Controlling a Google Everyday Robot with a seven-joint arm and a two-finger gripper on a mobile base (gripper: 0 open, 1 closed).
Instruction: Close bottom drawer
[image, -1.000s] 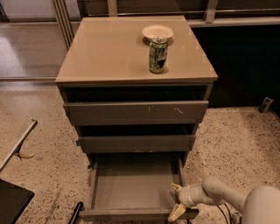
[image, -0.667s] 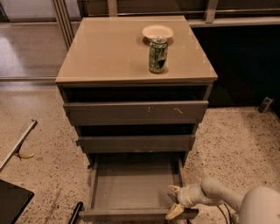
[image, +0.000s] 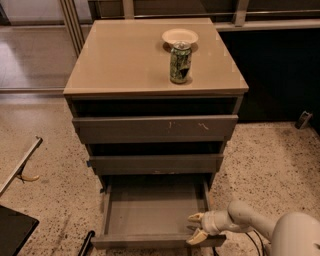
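The bottom drawer (image: 150, 242) of the grey cabinet is pulled far out, showing its shallow grey tray (image: 152, 210), which holds nothing. My gripper (image: 196, 227) is at the drawer's front right corner, its pale fingers spread apart, one over the tray's right edge and one by the front panel. The white arm (image: 260, 227) comes in from the lower right. The gripper holds nothing.
Above are the mid-width drawer front (image: 155, 163) and the widest, scratched front (image: 155, 128). A green can (image: 180, 62) and a white bowl (image: 179, 37) stand on the beige cabinet top (image: 120, 60). Speckled floor surrounds the cabinet; a dark object (image: 15, 230) lies lower left.
The gripper has shifted slightly to the left. The drawer stands slightly less far out than before.
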